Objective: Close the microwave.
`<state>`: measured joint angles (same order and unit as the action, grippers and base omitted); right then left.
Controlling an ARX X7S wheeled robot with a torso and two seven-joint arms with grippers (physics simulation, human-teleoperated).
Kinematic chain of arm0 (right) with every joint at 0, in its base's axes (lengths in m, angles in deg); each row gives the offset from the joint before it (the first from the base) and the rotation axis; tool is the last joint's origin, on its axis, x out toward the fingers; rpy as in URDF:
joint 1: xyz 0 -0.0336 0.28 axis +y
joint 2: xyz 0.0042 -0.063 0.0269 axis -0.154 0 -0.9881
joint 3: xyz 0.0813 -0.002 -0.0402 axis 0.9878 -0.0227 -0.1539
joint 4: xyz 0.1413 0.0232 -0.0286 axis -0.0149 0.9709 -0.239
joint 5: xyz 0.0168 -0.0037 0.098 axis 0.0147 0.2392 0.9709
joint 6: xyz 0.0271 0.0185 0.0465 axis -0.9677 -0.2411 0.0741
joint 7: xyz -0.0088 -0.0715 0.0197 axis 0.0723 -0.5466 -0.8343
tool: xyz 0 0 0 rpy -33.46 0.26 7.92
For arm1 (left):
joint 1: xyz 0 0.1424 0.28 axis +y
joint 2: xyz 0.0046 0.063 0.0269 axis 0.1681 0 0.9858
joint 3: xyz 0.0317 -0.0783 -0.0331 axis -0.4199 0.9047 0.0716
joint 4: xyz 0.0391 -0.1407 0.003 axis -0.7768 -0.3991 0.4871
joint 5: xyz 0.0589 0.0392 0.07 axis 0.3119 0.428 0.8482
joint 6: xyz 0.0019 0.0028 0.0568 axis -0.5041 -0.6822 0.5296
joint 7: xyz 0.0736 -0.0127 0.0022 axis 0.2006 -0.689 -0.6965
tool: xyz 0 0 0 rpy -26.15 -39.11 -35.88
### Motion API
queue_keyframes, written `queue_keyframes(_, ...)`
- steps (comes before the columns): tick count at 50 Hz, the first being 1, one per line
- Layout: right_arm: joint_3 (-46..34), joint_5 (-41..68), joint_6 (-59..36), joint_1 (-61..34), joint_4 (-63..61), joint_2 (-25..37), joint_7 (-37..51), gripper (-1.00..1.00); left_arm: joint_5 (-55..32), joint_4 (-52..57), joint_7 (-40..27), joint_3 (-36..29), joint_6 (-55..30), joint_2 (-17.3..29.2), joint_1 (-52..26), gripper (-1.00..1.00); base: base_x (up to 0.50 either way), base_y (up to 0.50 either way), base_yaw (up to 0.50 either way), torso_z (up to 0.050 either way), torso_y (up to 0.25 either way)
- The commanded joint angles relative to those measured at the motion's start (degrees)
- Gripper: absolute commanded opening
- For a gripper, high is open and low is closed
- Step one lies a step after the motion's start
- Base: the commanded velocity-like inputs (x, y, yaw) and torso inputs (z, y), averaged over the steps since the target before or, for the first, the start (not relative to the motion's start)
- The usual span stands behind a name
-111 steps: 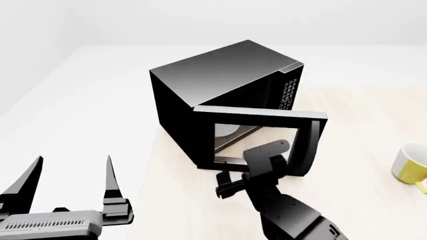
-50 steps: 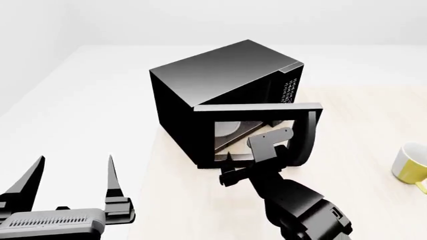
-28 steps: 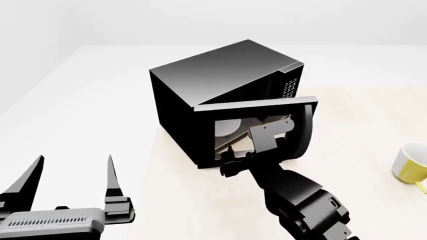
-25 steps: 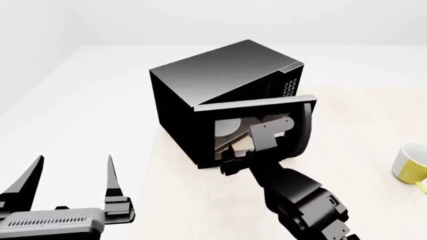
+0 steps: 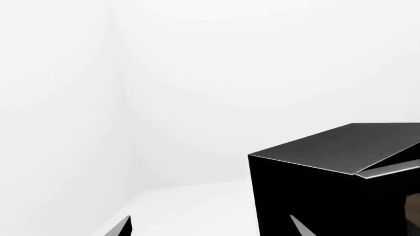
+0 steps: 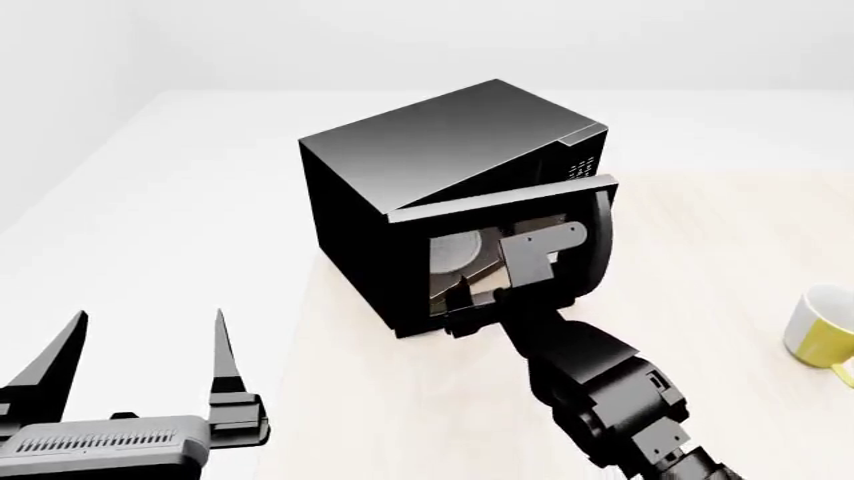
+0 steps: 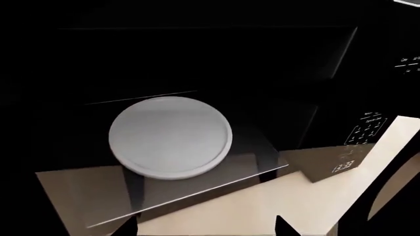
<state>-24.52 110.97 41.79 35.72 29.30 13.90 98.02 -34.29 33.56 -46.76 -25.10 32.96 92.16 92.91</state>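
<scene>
Microwave (image 6: 441,160): glossy black boxy casing

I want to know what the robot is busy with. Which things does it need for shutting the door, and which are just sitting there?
For the job:
- microwave, its door partly open
- right gripper, up against the door

Just sitting there:
- yellow and white mug, off to the right on the table
- left gripper, open, hanging away from the microwave
</scene>
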Motion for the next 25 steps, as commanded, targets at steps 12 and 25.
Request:
queue_keyframes(12,-1.4,-3.4,1.1,-4.1,6.6,-1.6,-1.6,1.0,-0.1,-0.5,-0.2,-0.4,0.4,0.2,-0.1,1.0,0.0,0.0,0.0,0.0,0.0)
queue_keyframes(25,-2.7,-5.0,2.7,-6.4,11.0,-2.7,-3.3,1.0,-0.2,-0.2,-0.5,-0.5,0.3,0.4,0.0,1.0,0.0,0.0,0.0,0.0,0.0)
